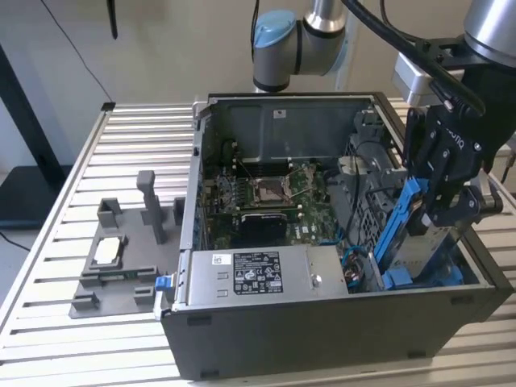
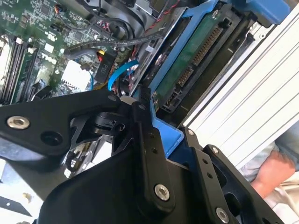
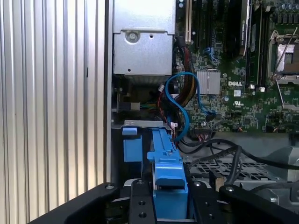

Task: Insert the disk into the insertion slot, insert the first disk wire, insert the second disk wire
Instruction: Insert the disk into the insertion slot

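Note:
The disk (image 1: 425, 242), silver-grey in its blue carrier frame (image 1: 401, 219), stands tilted on edge at the exterior view's right end of the open computer case. My gripper (image 1: 442, 205) is shut on it, one black finger on each side of the carrier (image 3: 169, 175). Its lower end reaches down beside the perforated grey wall of the insertion slot (image 1: 372, 218). In the second wrist view the disk's green underside and connectors (image 2: 196, 56) face the camera. A blue cable (image 3: 184, 107) loops loose inside the case near the bay.
The motherboard (image 1: 270, 197) covers the case floor, and a labelled grey power supply (image 1: 258, 274) lies along the near wall. A grey fixture with a small chip (image 1: 107, 251) rests on the slatted table at the exterior view's left. A person's hand (image 2: 275, 172) is beside the case.

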Action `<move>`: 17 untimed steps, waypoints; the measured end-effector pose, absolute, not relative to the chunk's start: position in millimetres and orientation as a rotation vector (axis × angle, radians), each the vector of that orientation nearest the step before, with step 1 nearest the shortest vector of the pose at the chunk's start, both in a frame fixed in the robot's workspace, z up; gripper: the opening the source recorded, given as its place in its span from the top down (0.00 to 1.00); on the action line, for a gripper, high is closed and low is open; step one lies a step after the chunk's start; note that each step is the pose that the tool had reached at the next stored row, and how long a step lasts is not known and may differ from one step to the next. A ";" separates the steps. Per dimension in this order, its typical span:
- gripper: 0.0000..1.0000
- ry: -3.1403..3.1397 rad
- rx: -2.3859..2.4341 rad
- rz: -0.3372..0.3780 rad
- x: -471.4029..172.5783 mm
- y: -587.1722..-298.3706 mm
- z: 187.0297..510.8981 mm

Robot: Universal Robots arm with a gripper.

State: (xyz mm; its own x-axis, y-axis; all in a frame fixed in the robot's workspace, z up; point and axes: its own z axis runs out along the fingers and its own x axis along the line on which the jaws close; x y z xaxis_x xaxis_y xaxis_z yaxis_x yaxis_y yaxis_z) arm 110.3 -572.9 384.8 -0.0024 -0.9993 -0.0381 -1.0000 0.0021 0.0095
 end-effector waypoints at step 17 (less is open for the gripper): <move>0.60 2.205 -2.200 0.049 110.2 -562.6 398.7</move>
